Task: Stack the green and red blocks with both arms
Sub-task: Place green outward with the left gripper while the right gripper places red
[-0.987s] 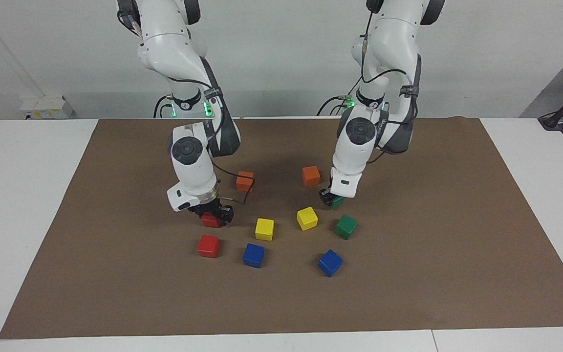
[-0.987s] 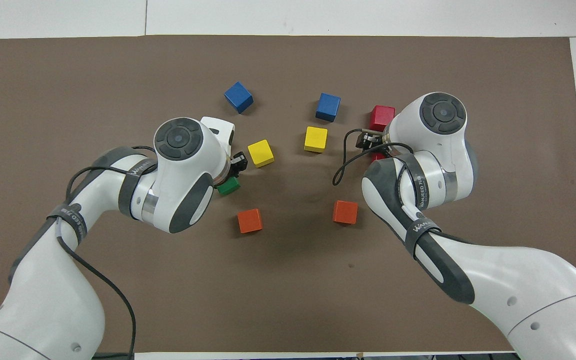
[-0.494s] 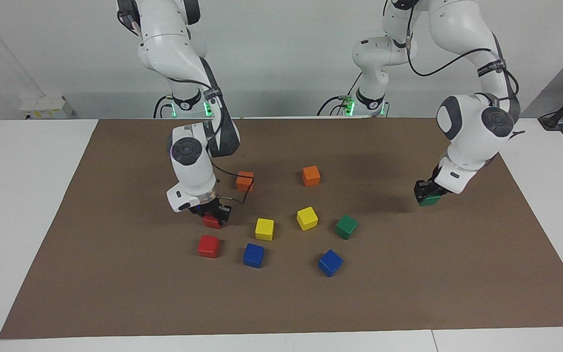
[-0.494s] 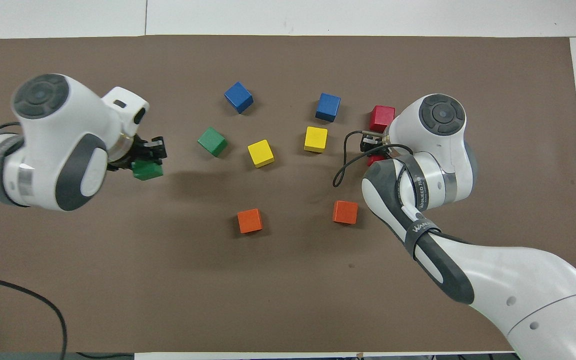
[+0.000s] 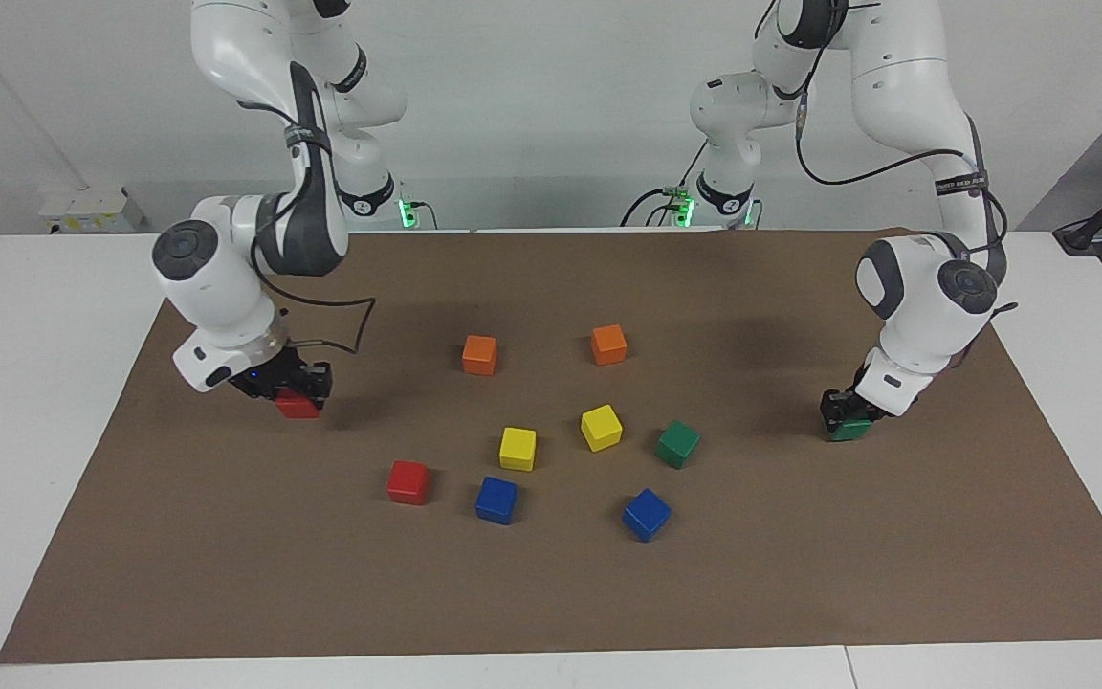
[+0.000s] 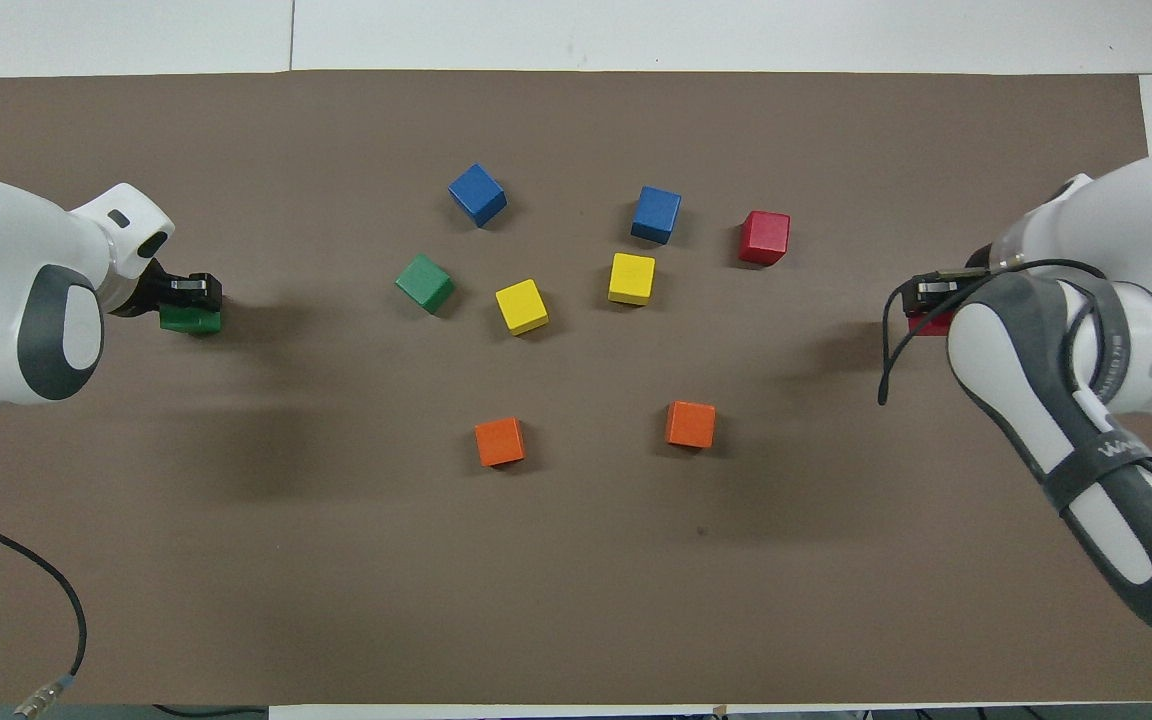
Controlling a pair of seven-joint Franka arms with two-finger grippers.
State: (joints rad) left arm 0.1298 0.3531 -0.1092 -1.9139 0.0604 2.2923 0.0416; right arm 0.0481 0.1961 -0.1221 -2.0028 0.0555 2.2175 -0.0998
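Observation:
My left gripper [image 5: 843, 417] is shut on a dark green block [image 5: 848, 430] and holds it low over the mat near the left arm's end; it also shows in the overhead view [image 6: 189, 319]. My right gripper [image 5: 291, 389] is shut on a red block [image 5: 297, 406] well above the mat near the right arm's end; in the overhead view the red block [image 6: 926, 323] is partly hidden by the arm. The second green block [image 5: 677, 444] and the second red block [image 5: 408, 481] lie free on the mat among the other cubes.
A brown mat [image 5: 551, 593] covers the table. Two orange cubes [image 5: 479, 354] [image 5: 608, 344], two yellow cubes [image 5: 517, 448] [image 5: 601, 427] and two blue cubes [image 5: 496, 500] [image 5: 646, 514] lie in the middle. A black cable [image 6: 36, 590] lies at the mat's corner by the left arm.
The left arm carried its green block from the middle out toward its own end and lowered it. The right arm carried its red block from beside the cubes out toward its own end.

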